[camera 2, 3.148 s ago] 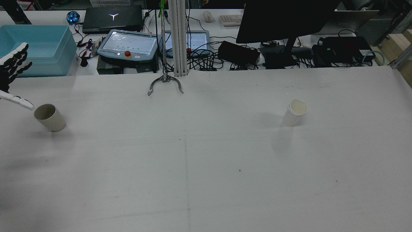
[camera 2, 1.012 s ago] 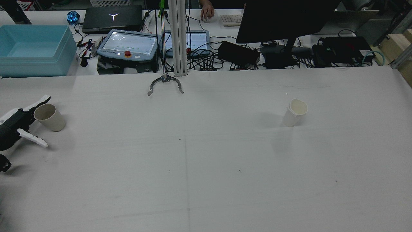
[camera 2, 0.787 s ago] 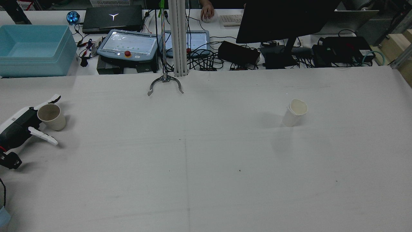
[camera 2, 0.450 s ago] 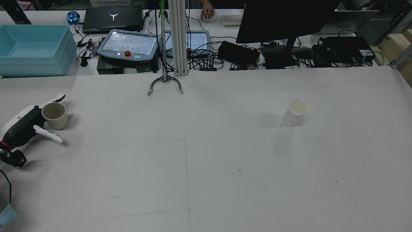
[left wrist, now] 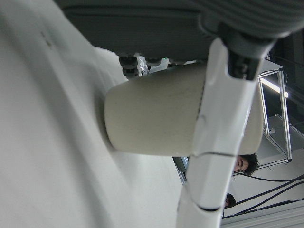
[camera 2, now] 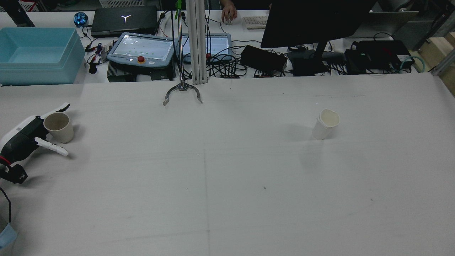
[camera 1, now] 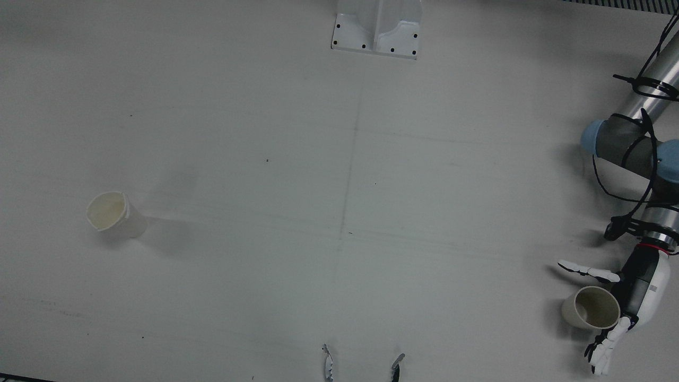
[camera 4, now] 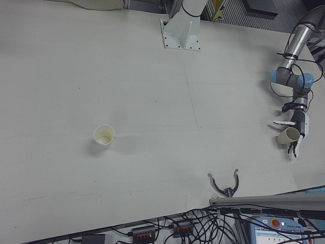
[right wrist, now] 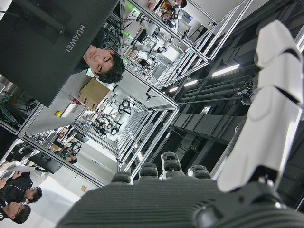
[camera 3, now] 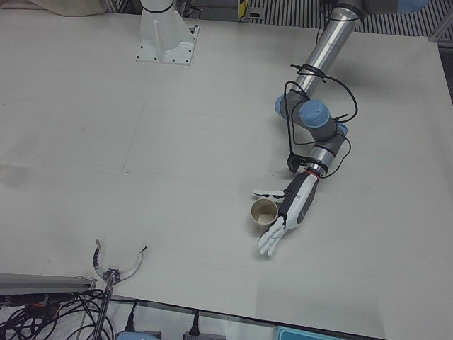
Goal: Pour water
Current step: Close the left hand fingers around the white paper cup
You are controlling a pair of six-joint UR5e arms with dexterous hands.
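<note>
White cloth covers the counter [camera 2: 227, 170]. At its left edge stands an upright beige paper cup [camera 2: 58, 127]; the left hand [camera 2: 26, 137] flanks it, fingers [camera 1: 588, 271] closing around it. Well apart stands a white paper cup [camera 2: 325, 124]. The right hand [right wrist: 199, 199] is spread.

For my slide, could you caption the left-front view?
Left hand closing around the beige cup on the white table.
</note>
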